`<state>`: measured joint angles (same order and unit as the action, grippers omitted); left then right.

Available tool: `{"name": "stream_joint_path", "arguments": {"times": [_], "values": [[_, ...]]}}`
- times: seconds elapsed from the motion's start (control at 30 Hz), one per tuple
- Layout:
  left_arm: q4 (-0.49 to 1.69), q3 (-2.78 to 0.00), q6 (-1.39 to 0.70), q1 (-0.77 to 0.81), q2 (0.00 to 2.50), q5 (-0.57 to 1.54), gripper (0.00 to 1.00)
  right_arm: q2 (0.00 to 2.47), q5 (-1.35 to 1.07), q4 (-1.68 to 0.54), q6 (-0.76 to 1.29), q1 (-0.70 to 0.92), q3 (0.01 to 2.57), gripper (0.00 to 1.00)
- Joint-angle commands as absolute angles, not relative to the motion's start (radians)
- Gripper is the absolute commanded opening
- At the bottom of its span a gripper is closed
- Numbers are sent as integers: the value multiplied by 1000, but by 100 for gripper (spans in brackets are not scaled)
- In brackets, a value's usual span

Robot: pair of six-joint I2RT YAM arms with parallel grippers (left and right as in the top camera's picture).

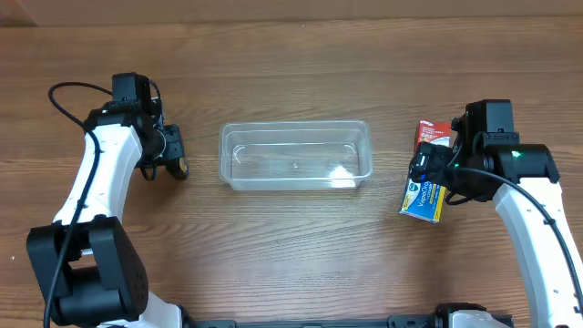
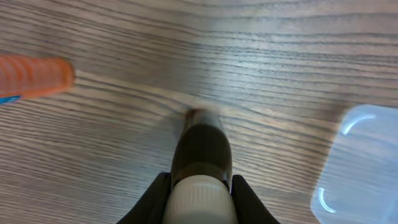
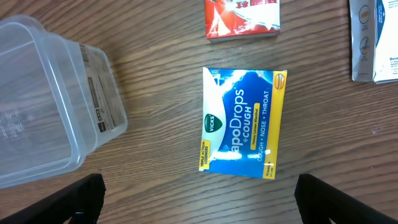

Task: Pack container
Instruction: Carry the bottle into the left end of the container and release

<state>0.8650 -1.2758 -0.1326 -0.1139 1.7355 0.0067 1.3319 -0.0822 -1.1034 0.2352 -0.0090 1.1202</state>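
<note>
The clear plastic container [image 1: 296, 155] stands empty in the middle of the table. Its corner shows in the left wrist view [image 2: 360, 168] and its side in the right wrist view [image 3: 43, 99]. My left gripper [image 1: 173, 157] is left of the container. It is shut [image 2: 200, 183] on a dark bottle with a white cap [image 2: 201, 152], whose far end is at the table top. My right gripper [image 1: 437, 178] is open wide [image 3: 199, 205] just above a blue Vicks VapoDrops box [image 3: 242, 121] lying flat right of the container [image 1: 422, 200].
A red box [image 3: 242, 18] lies beyond the blue one [image 1: 433, 135]. A white and blue box [image 3: 373, 40] sits at the right edge of the right wrist view. An orange object [image 2: 34, 76] lies on the wooden table left of the bottle.
</note>
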Motion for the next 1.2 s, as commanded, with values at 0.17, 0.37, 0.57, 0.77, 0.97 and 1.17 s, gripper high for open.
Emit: {"name": "stream_joint_path", "arguments": {"times": [0.17, 0.37, 0.57, 0.77, 0.97, 1.17], "values": [[1029, -1536, -138, 35, 1543, 101, 4, 1330, -91, -1102, 240, -13, 1149, 100], [1001, -1543, -184, 274, 1553, 38, 4, 1330, -92, -1103, 240, -13, 1149, 100], [1018, -1514, -241, 301, 1772, 22, 4, 1331, -91, -1105, 240, -13, 1145, 100], [1017, -1514, -300, 300, 1889, -56, 4, 1331, -91, -1106, 240, -13, 1145, 100], [982, -1514, -319, 300, 1911, -116, 4, 1331, -91, -1103, 240, -13, 1145, 100], [976, -1514, -317, 300, 1911, -115, 36, 1331, -91, -1103, 240, -13, 1145, 100]]}}
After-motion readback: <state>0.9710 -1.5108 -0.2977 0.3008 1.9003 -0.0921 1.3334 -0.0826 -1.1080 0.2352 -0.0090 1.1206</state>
